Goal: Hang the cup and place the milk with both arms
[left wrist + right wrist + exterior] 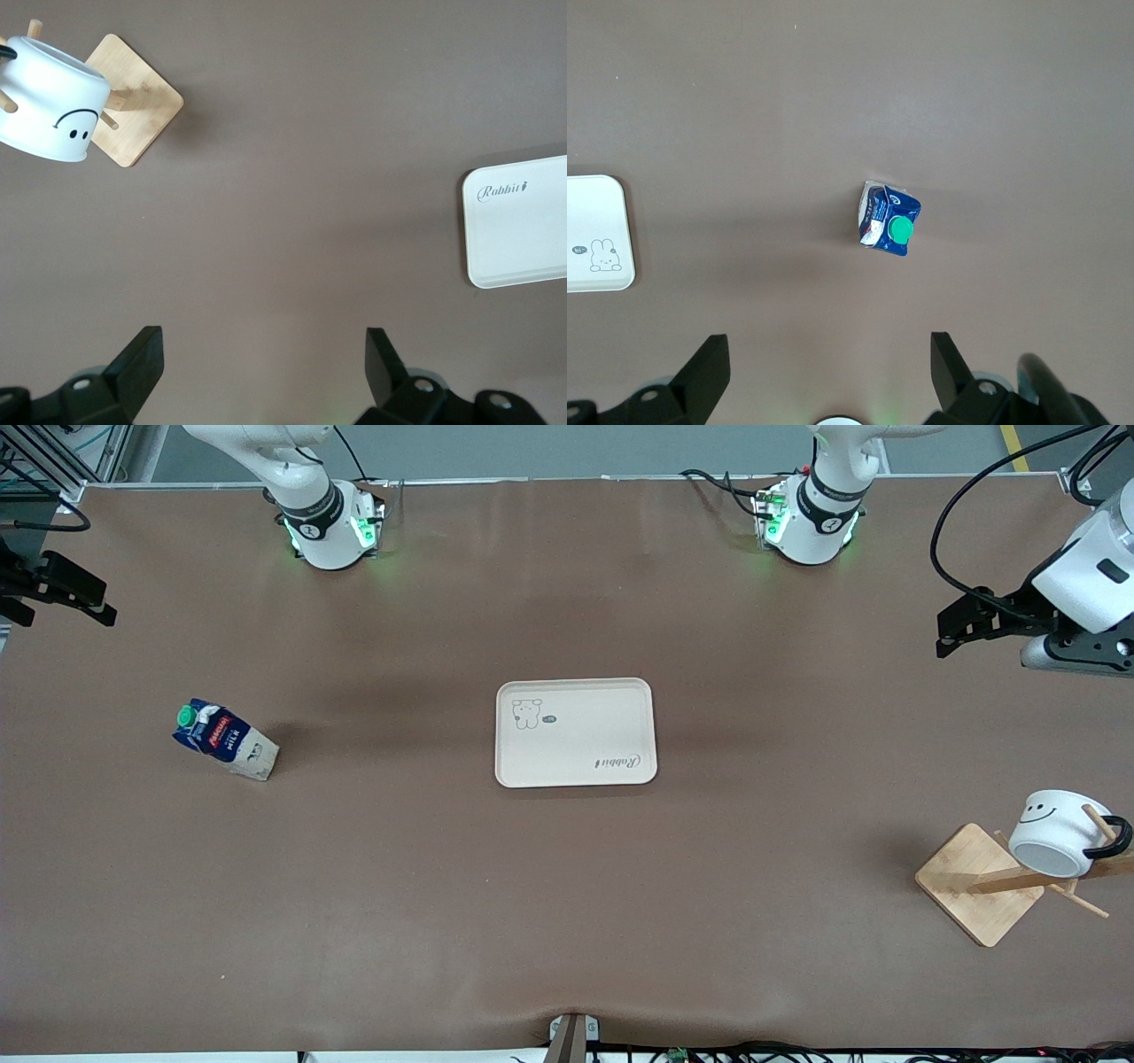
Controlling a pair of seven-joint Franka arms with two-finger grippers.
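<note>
The white cup (pixel 1054 831) with the smiley face hangs by its black handle on a peg of a wooden rack (pixel 979 881) at the left arm's end of the table. It also shows in the left wrist view (pixel 49 111). The milk (pixel 226 740) stands on the table toward the right arm's end and shows from above in the right wrist view (pixel 888 220). My left gripper (pixel 948 634) is open and empty, up over the table's end beside the rack. My right gripper (pixel 93 607) is open and empty, up over the table's other end, apart from the milk.
A cream tray (pixel 576 732) with a rabbit drawing lies at the table's middle; its edge shows in the left wrist view (pixel 523 221) and the right wrist view (pixel 598 232). The rack's square base (pixel 133 97) sits nearer the front camera than the tray.
</note>
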